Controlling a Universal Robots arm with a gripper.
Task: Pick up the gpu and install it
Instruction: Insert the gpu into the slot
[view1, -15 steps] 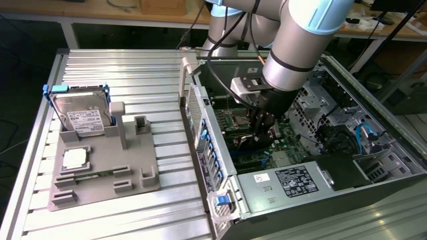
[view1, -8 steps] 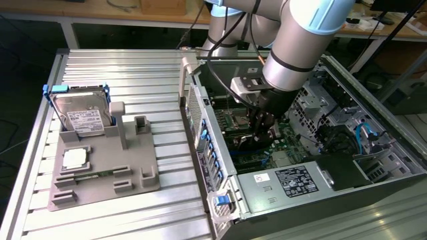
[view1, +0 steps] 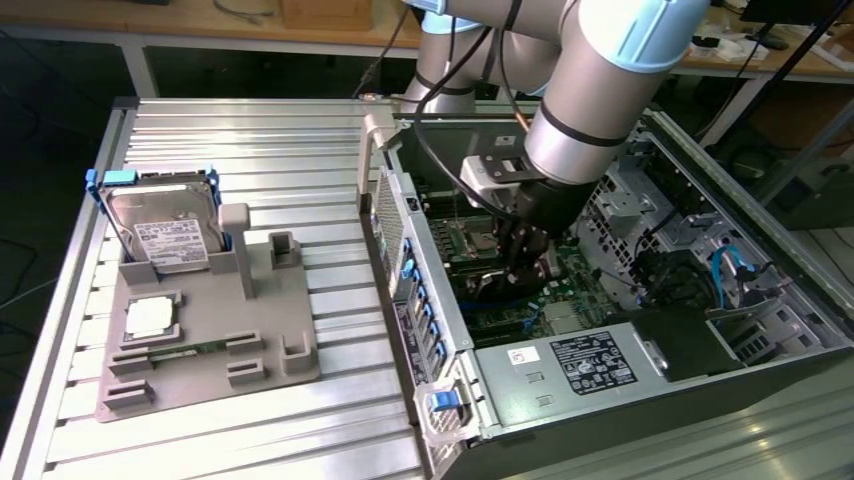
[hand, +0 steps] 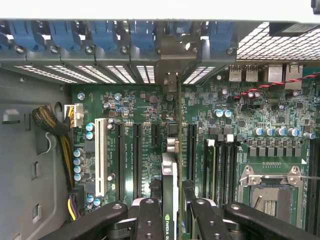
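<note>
Inside the open computer case (view1: 400, 250), my gripper (view1: 525, 268) hangs over the motherboard (hand: 145, 107), shut on the gpu. In the wrist view the gpu (hand: 170, 172) appears edge-on as a thin dark card with a silvery edge. It sits between my two black fingers (hand: 149, 220), and the gripper (hand: 172, 220) clamps it from both sides. The card stands upright in line with the long black expansion slots (hand: 137, 155). Its metal end reaches toward the rear slot openings (hand: 172, 52). Whether its lower edge sits in a slot is hidden.
A grey fixture tray (view1: 254, 360) lies at the exterior view's left of the case, holding a hard drive in a blue frame (view1: 167, 235) and a green memory stick (view1: 187, 350). Blue slot latches (hand: 102, 35), the CPU socket (hand: 272, 192), a cable bundle (hand: 50, 122) and the power supply (view1: 587, 365) crowd the case.
</note>
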